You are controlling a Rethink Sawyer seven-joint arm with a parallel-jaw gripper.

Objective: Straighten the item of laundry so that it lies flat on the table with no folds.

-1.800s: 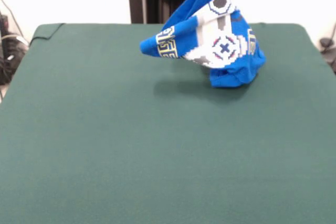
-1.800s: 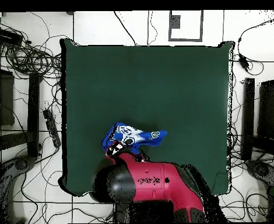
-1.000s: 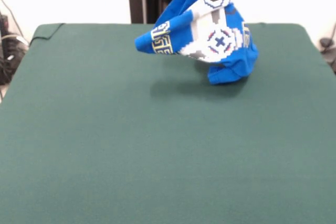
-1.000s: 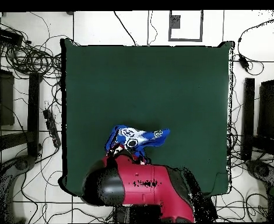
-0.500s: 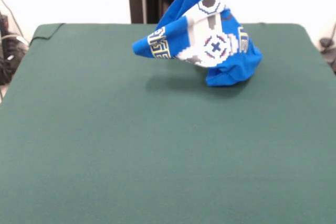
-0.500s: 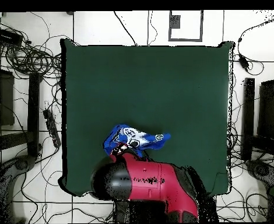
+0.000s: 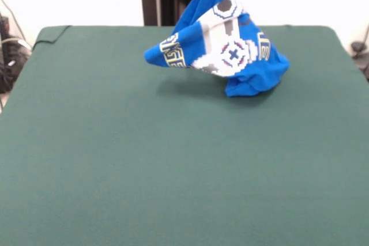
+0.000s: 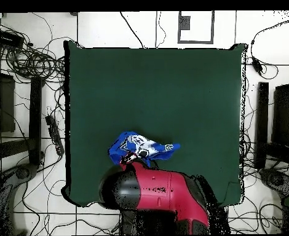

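Observation:
The item of laundry, a bright blue T-shirt with a white-grey round emblem and yellow-outlined lettering, hangs in a crumpled cone whose peak runs off the top edge of the front view. Its lower bunch rests on the green table at the far right, and one sleeve sticks out to the left above the cloth. From overhead the shirt lies just beyond the red and black arm. My gripper is mostly hidden under the arm's head, shut on the shirt's raised peak.
Cables and black stands ring the table on the floor. The table cover is creased at one far corner. Wide green surface stretches in front of and to the left of the shirt in the front view.
The shirt's held peak has drifted left in the front view over the earlier frames, swaying a little. Its lower bunch has stayed on the table. The arm's head shifted slightly overhead.

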